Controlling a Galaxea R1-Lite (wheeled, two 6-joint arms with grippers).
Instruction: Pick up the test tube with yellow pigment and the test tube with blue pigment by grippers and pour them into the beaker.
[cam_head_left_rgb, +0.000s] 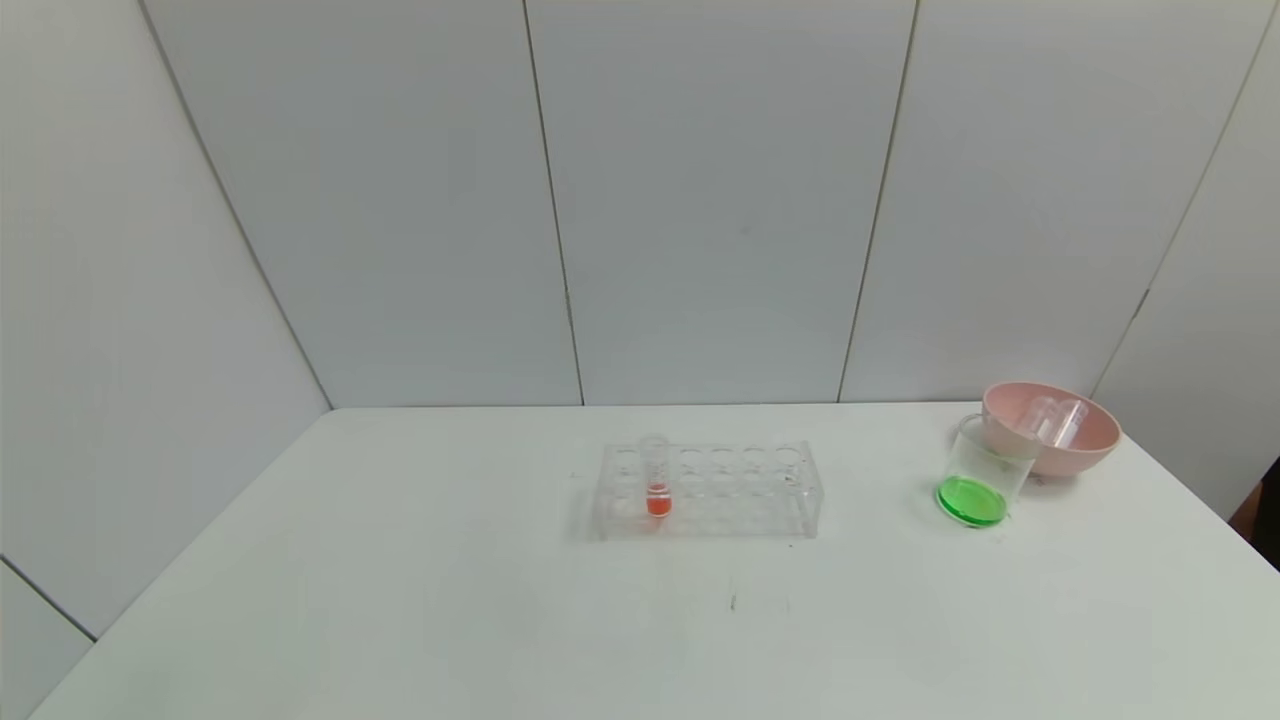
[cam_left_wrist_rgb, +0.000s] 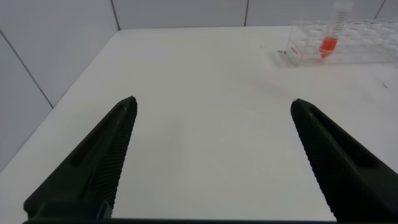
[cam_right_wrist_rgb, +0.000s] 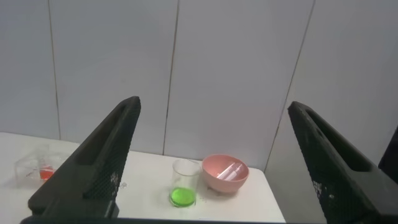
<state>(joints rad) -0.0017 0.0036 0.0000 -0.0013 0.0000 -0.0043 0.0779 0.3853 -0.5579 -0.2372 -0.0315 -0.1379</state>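
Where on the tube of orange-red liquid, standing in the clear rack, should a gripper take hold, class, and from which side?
Grip the orange-red tube at its bare upper part, which stands upright above the rack; come down from above, fingers either side. The rack walls likely block a low side grip. The open left gripper seems nearer.

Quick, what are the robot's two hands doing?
Left gripper: open, holding nothing, above the table.
Right gripper: open, holding nothing, facing the beaker.

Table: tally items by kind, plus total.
Tube rack: 1
Tube with orange-red liquid, in the rack: 1
Empty tubes, in the pink bowl: 2
Beaker, green liquid: 1
Pink bowl: 1
Total: 6
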